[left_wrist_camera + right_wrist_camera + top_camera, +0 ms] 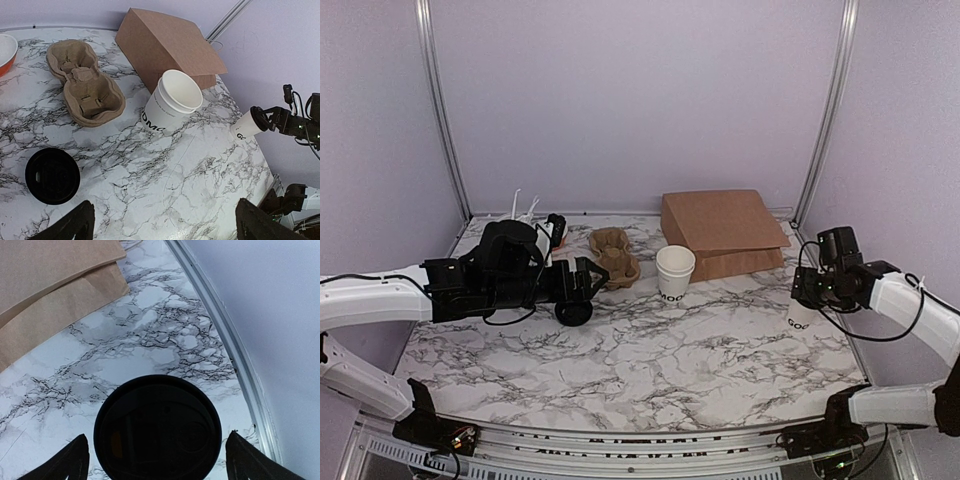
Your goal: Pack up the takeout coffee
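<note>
Coffee [800, 318] stands upright at the right edge of the surface [650, 350], near the rail and well apart from the bag [720, 232]. Right end effector [157, 435] is above it, fingers [60, 462] spread either side of the black lid with thin gaps, not gripping. Left end effector [164, 204] is wide open and holds nothing, hovering near the loose lid [52, 175]. Lidless cup [172, 102] sits between the carrier [85, 82] and the bag.

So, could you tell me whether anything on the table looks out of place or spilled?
No spills. The brown paper bag lies on its side rather than standing open, and a loose black lid sits alone, apart from the lidless cup.
</note>
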Motion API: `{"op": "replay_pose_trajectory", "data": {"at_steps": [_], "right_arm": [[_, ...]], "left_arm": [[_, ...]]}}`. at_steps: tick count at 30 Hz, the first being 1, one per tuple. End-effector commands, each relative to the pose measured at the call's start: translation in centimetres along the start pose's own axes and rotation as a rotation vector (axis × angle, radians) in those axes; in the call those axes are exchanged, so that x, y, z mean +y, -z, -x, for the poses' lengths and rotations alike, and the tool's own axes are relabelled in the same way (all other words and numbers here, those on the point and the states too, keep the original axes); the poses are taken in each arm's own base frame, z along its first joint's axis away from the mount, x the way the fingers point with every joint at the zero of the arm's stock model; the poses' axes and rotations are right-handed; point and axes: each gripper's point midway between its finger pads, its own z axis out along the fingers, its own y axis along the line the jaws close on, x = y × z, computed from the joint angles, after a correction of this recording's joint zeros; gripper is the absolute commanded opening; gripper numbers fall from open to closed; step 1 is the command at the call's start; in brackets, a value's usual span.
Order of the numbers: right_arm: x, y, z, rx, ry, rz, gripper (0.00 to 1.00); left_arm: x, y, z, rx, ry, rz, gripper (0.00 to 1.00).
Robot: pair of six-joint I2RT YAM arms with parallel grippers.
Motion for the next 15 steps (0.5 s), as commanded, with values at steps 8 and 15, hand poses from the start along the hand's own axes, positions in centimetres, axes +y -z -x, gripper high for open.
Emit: {"op": "replay_pose_trajectory", "data": {"at_steps": [8, 15], "right_arm": [[1.3, 4.4, 3.8, -0.093, 0.000, 0.121, 0.93], [4.7, 6.6, 3.7, -0.107, 0.040, 0.249, 0.93]], "left_arm": [[-0.9, 0.6, 1.2, -0.022, -0.017, -0.028, 0.99], [-0.8, 0.5, 1.0, -0.017, -0.018, -0.025, 0.99]]}}
